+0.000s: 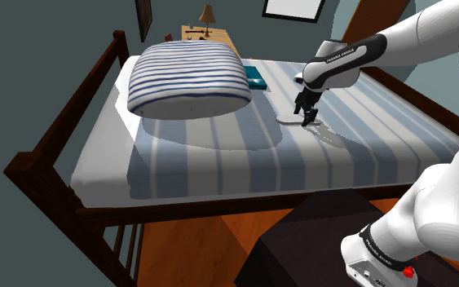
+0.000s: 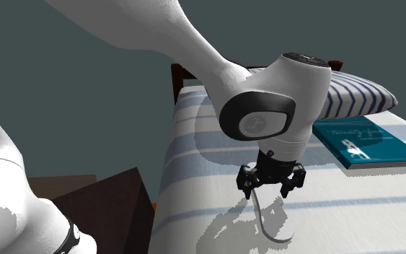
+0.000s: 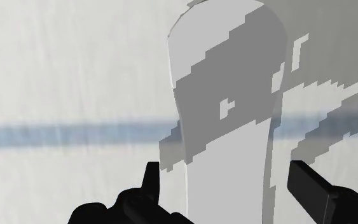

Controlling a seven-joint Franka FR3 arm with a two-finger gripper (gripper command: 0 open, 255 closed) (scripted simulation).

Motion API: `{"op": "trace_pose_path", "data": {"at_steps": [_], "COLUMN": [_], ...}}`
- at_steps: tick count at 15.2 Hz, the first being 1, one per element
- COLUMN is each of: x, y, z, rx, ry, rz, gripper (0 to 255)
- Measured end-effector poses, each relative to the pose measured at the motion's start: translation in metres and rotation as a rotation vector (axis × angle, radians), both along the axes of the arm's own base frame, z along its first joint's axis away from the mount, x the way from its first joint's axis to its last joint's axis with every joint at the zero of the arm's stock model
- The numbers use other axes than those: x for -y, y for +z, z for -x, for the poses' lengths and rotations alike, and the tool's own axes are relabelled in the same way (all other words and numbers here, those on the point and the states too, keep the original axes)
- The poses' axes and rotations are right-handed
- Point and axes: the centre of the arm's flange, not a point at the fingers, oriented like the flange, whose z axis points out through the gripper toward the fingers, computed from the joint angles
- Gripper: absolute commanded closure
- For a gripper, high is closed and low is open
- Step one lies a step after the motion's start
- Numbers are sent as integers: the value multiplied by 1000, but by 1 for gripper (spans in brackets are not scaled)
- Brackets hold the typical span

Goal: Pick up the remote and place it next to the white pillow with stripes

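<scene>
The remote [image 3: 228, 127] is a flat, pale grey, elongated thing lying on the striped bed sheet [image 1: 219, 155]. In the second exterior view the remote [image 2: 270, 224] shows as a thin outline under the hand. My gripper [image 3: 228, 191] hangs just above its near end, open, with one black finger [image 3: 151, 181] on each side and a gap between each finger and the remote. From the shoulder view, the gripper [image 1: 307, 114] points down at the remote [image 1: 301, 122]. The white pillow with blue stripes [image 1: 188, 77] lies toward that view's left, well apart from the remote.
A teal book [image 1: 256, 77] lies between the pillow and the gripper. The dark wooden bed frame [image 1: 64, 130] rims the mattress. A nightstand with a lamp [image 1: 207, 20] stands behind the bed. My dark stand [image 1: 301, 245] sits in front of the bed.
</scene>
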Motion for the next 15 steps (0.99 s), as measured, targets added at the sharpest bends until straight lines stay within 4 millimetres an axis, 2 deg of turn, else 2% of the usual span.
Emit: {"op": "trace_pose_path", "data": {"at_steps": [2,3,13,15], "x": [0,0,0,0], "y": [0,0,0,6], "z": [0,0,0,0], "rx": [0,0,0,0], "ry": [0,0,0,0], "rz": [0,0,0,0], "gripper": [0,255,255,255]}}
